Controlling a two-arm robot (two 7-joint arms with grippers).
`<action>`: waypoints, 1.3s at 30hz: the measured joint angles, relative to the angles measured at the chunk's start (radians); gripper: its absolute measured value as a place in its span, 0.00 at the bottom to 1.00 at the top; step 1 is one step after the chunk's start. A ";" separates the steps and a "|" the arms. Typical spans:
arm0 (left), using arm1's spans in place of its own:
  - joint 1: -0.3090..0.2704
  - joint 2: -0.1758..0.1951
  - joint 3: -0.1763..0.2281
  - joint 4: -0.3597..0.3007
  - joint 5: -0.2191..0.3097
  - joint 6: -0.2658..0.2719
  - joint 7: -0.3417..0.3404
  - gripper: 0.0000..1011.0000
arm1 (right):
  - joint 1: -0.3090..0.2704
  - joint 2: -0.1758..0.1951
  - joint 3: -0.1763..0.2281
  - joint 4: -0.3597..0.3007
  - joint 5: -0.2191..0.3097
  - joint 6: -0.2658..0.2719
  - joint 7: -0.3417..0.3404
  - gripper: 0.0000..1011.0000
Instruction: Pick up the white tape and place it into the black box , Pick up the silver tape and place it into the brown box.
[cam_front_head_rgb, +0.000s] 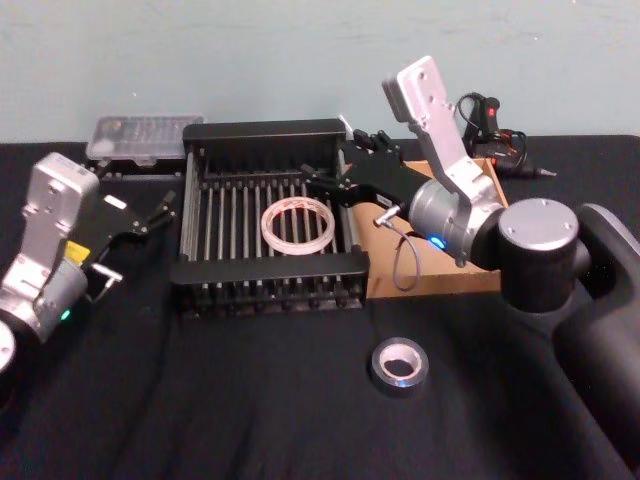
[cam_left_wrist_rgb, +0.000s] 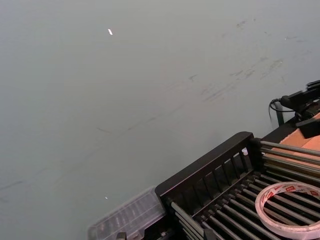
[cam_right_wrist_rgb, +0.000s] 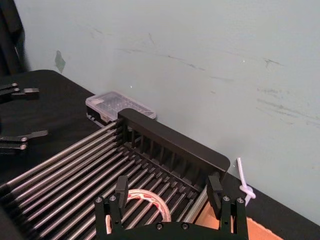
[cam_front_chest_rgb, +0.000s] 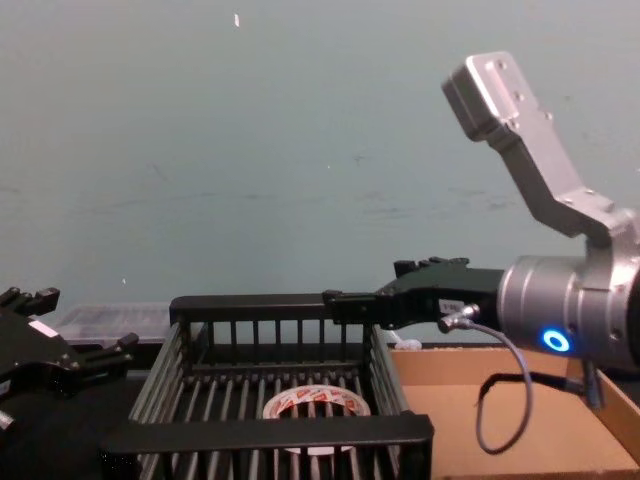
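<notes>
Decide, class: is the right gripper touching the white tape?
Apart. In the right wrist view the right gripper hangs open and empty above the white tape, which lies flat on the black box bars.

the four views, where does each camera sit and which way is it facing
Head: above, looking down at the black box, silver tape, both arms.
Chest: low, facing the wall across the black box; right hand over its rim.
Left wrist: beside the box, facing the wall; white tape.
Right wrist: over the box; its open fingers.
All share the white tape.
</notes>
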 joint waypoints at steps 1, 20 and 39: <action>0.000 0.000 0.000 0.000 0.000 0.000 0.000 0.99 | -0.009 0.004 0.001 -0.013 0.001 0.001 -0.001 0.99; 0.000 0.000 0.000 0.000 0.000 0.000 0.000 0.99 | -0.184 0.100 0.049 -0.258 0.060 0.046 0.002 0.99; 0.000 0.000 0.000 0.000 0.000 0.000 0.000 0.99 | -0.258 0.230 0.080 -0.408 0.136 0.210 0.027 0.99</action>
